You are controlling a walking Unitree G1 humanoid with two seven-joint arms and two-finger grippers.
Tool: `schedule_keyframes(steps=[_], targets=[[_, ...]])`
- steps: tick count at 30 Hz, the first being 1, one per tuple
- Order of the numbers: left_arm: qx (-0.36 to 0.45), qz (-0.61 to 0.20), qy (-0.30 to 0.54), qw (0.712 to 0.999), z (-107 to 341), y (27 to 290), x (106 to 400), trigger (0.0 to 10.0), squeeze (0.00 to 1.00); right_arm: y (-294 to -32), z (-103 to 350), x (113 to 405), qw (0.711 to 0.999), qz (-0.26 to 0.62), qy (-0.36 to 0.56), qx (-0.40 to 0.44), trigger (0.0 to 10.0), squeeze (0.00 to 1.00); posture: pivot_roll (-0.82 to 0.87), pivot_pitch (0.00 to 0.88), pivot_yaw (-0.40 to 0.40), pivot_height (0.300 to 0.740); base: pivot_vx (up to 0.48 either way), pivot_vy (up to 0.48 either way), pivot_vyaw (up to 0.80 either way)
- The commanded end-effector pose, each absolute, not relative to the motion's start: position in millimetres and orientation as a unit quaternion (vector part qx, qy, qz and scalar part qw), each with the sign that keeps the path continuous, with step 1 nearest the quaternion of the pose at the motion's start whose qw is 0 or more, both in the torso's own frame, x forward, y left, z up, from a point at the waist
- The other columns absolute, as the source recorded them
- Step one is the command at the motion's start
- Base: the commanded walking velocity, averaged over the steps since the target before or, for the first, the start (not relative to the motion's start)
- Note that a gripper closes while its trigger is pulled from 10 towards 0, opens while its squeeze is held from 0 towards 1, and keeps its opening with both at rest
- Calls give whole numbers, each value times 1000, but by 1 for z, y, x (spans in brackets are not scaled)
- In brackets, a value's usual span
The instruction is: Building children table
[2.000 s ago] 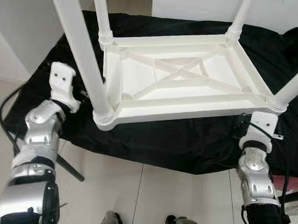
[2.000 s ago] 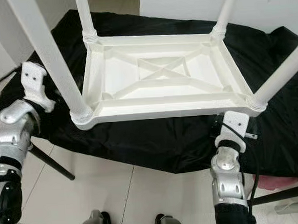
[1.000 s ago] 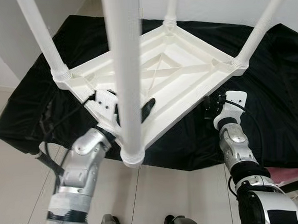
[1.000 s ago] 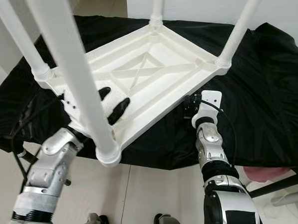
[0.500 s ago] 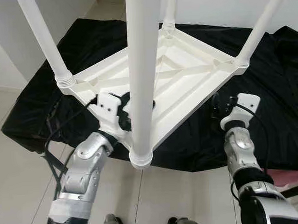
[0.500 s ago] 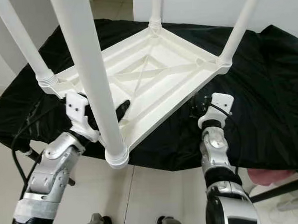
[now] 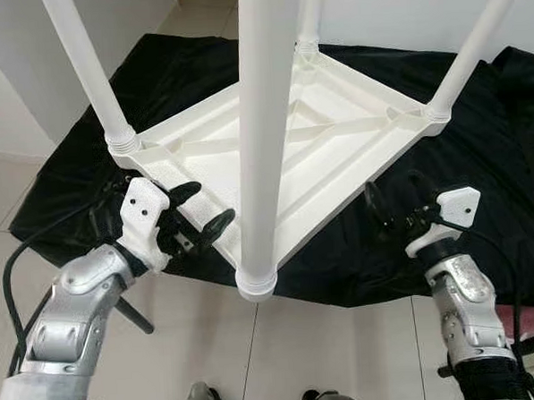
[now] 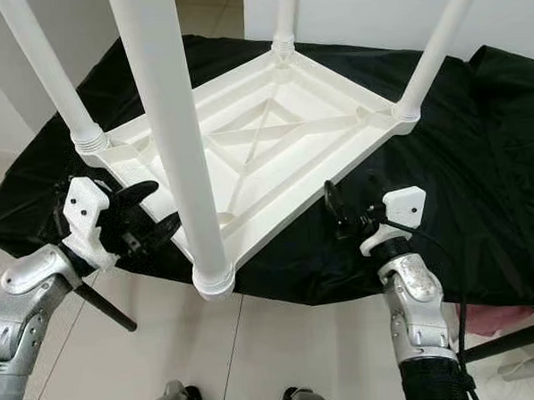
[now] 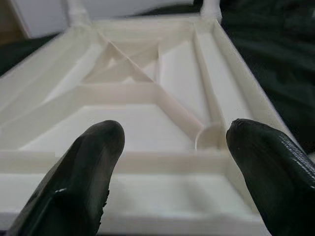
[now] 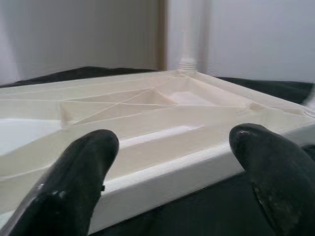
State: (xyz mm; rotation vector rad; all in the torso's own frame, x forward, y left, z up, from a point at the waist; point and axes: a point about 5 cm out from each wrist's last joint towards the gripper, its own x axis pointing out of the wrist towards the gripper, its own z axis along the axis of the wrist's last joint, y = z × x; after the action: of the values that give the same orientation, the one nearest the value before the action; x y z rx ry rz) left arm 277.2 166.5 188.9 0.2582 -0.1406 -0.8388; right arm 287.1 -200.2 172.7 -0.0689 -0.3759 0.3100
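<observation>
Table: white plastic children's table [image 7: 309, 153], upside down on a black cloth [image 7: 515, 151], turned cornerwise to the robot, nearest corner overhanging the cloth's front edge above the tiled floor [image 7: 347, 357].
Legs: four white tubular legs seated in the corner sockets, pointing up; nearest leg [image 7: 262, 146] rising straight toward the camera.
Underside: raised rim with crossed stiffening ribs [image 9: 147, 88] inside.
Left gripper [image 7: 196, 213]: just beside the left-hand near rim, apart from it; fingers [image 9: 93, 162] spread wide, nothing between them.
Right gripper [image 8: 343, 205]: close beside the right-hand near rim, over the cloth; fingers [image 10: 83, 167] likewise parted, empty.
Step in hand (judged): assembly apparently complete; next likely a two-handed grip on the rim to turn the table upright.
Approach: level each gripper with the rim and slide one finger inside the rim wall, one outside.
Grip points: on straight rim sections, away from the leg sockets; keep the two points evenly either side of the near corner.
Closing: clamp both sides together, so that the table does not swivel on the cloth.
Risk: smooth plastic and slack cloth; slipping likely under a one-sided push.
</observation>
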Motion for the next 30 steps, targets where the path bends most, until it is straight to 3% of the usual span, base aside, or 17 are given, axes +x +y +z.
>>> schedule_keyframes(steps=[1, 4, 16, 24, 30], targets=[[151, -467, -50, 870, 183, 163, 269, 10000, 0, -197, 172, 285, 968, 174, -176, -35, 10000, 0, 56, 162, -3, 740, 0, 0, 0], [193, -502, -17, 843, 170, 165, 260, 10000, 0, -196, 176, 286, 966, 188, -172, -37, 10000, 0, 60, 169, -4, 740, 0, 0, 0], [256, -494, -1, 831, 150, 155, 270, 10000, 0, -189, 179, 280, 964, 207, -159, -41, 10000, 0, 41, 171, 4, 740, 0, 0, 0], [217, -507, -59, 832, 159, 105, 281, 10000, 0, -181, 178, 256, 930, 348, -89, -74, 10000, 0, 12, 166, 2, 740, 0, 0, 0], [201, -513, -85, 830, 162, 82, 284, 10000, 0, -187, 180, 244, 912, 398, -56, -82, 10000, 0, 1, 164, -4, 740, 0, 0, 0]])
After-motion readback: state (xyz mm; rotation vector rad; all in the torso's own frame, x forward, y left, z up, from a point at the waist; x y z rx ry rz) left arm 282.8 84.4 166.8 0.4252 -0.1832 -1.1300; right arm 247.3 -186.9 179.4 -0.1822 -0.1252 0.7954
